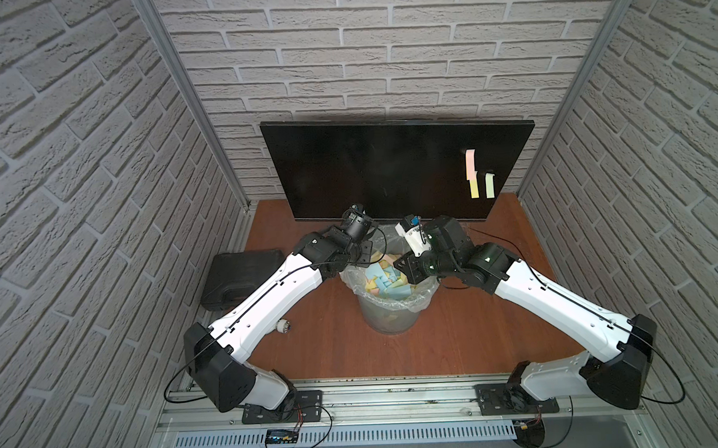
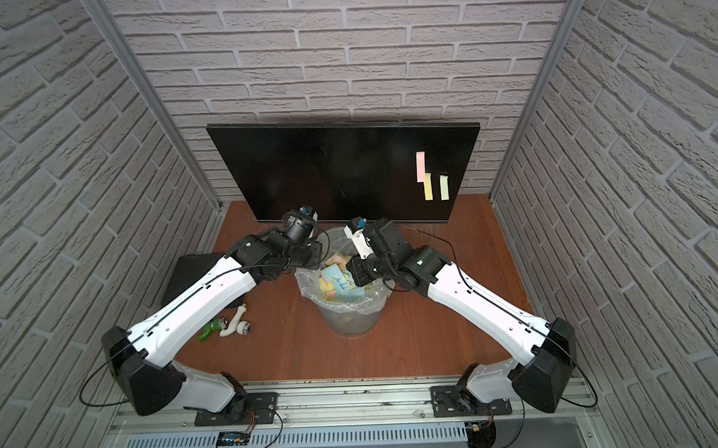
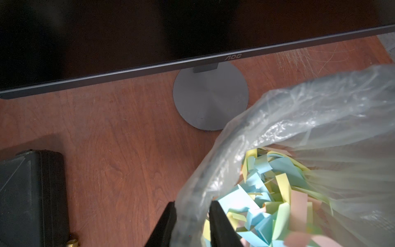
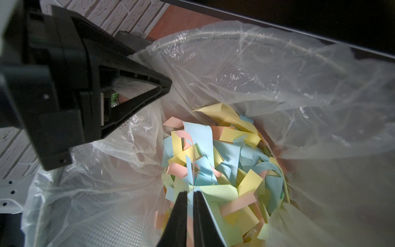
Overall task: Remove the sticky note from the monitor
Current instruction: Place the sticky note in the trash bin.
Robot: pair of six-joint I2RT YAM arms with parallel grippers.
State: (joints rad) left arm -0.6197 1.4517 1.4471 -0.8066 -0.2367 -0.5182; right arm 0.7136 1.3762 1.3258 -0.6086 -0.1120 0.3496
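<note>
Status at bin: clamps rim of crinkled clear plastic liner (image 3: pixel 299 111) with left gripper (image 3: pixel 192 205), jaws tight on the film. Probably keeps the mouth of the round grey mesh bin (image 1: pixel 388 319) spread and steady, mid-table.

Hangs right gripper (image 4: pixel 190 193) over heap of pastel paper slips (image 4: pixel 213 160) inside, jaws at a narrow slit. Cannot tell whether anything is pinched there. Reads as the drop step.

Shows three strips stuck on the large glossy black widescreen monitor (image 1: pixel 388 169) at far side, right part of screen: pink sticky note (image 1: pixel 470 164) highest, yellow sticky note (image 1: pixel 475 188) touching below, green sticky note (image 1: pixel 489 185) just beside. Suggests right arm for next peel, being nearer.
</note>
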